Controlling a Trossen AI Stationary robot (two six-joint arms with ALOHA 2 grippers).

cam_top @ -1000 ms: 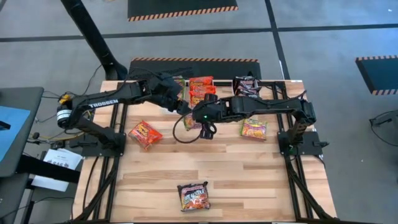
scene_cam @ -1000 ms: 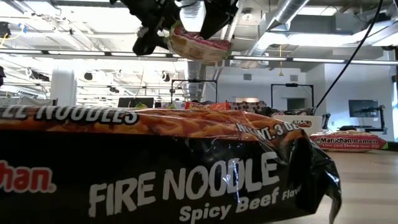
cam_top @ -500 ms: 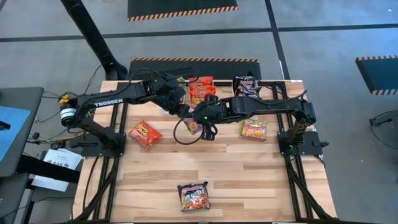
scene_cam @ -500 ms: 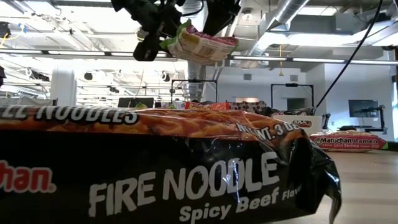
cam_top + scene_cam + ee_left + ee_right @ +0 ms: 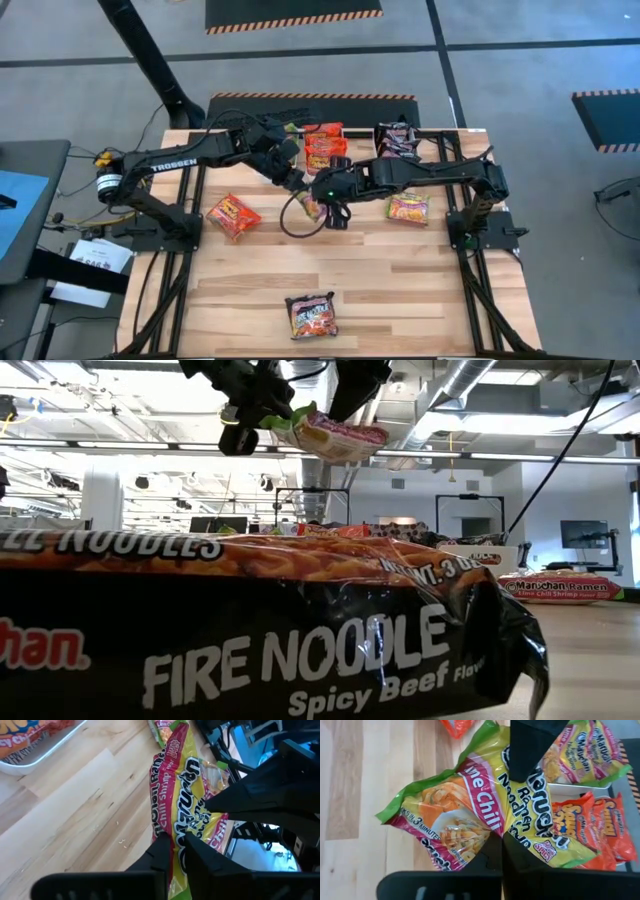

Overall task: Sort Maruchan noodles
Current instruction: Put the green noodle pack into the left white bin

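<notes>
Green-yellow packet (image 5: 312,205) clenched midair by both jaws, orange packet (image 5: 233,216) beside, black packet (image 5: 312,316) well apart

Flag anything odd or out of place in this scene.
One green-yellow packet hangs above the table with both pincers clamped on it: the left pincer on one edge, the right pincer on another. It is crumpled between them.

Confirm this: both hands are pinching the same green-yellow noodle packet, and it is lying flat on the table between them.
Wrong on one count: the green-yellow noodle packet is not lying on the table; it hangs in the air. The low view shows it held well above the packets on the wood. The left hand and right hand are both pinching it.
</notes>
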